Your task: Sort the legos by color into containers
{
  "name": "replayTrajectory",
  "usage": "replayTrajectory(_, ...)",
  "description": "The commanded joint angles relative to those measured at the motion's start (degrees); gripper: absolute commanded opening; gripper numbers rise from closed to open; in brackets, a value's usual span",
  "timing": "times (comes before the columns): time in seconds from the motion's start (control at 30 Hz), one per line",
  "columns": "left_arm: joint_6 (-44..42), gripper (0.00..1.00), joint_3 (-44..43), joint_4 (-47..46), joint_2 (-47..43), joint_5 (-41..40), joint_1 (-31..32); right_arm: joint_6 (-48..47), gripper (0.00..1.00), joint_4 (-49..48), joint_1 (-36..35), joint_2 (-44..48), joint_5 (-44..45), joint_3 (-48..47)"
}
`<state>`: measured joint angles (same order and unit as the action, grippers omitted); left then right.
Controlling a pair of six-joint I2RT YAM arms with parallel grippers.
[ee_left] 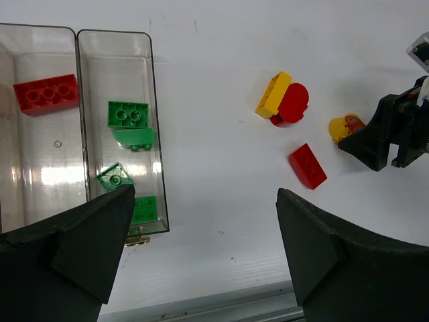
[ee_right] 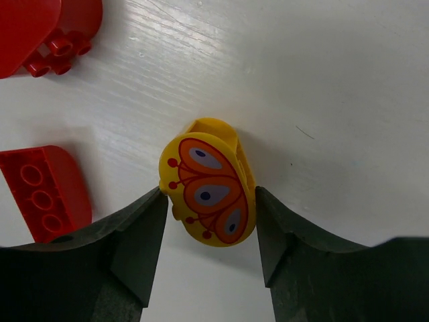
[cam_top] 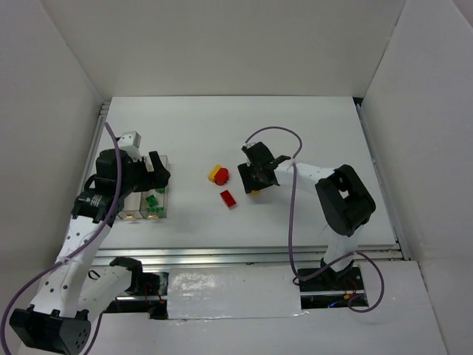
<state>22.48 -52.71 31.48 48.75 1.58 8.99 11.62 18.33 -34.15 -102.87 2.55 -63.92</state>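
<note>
Fingers (ee_right: pixel 134 235) on the right gripper (ee_right: pixel 209 194) are closing on a rounded yellow lego (ee_right: pixel 208 168) between them, orange butterfly-wing print on it; left gripper (ee_left: pixel 204 194) hangs wide open.

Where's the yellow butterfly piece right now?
In the right wrist view, the butterfly piece lies between the right claw's fingers, just right of the red brick.
</note>
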Motion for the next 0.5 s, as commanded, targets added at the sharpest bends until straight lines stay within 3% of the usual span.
replayTrajectory(0.0, -0.5, 0.99, -0.1, -1.0, 0.1, -0.7, 0.3, -0.5, 0.61, -0.9, 0.7, -0.7, -0.1, -2.6)
replayTrajectory(0.03, -0.5, 1.00, -0.1, -0.9, 0.2, -0.9, 0.2, 0.4, 0.57, -0.7, 0.7, -1.3, 0.3, -2.9)
replayTrajectory(0.2, -0.6, 1.00, -0.4, -0.4, 1.8, -0.9, 0.3, 1.7, 0.04, -0.9, 0.7, -1.3, 1.3, -2.1)
replayTrajectory(0.3, -0.6, 1.00, -0.5, -0.9, 2.5, 0.9, 0.2, 3.4, 0.00, -0.8, 0.7, 2.0, 1.7, -0.5)
replayTrajectory(0.4, 0.4, 0.99, -0.4, -4.1, 2.8, 10.2, 0.2, 4.6, 0.00, -4.7, 0.5, 13.7, -6.0, 4.8)
replayTrajectory(0.47, 3.0, 0.99, 1.2, -7.0, 3.0, 22.2, 0.2, 6.0, 0.00, -10.9, 0.6, 20.0, -11.9, 11.1)
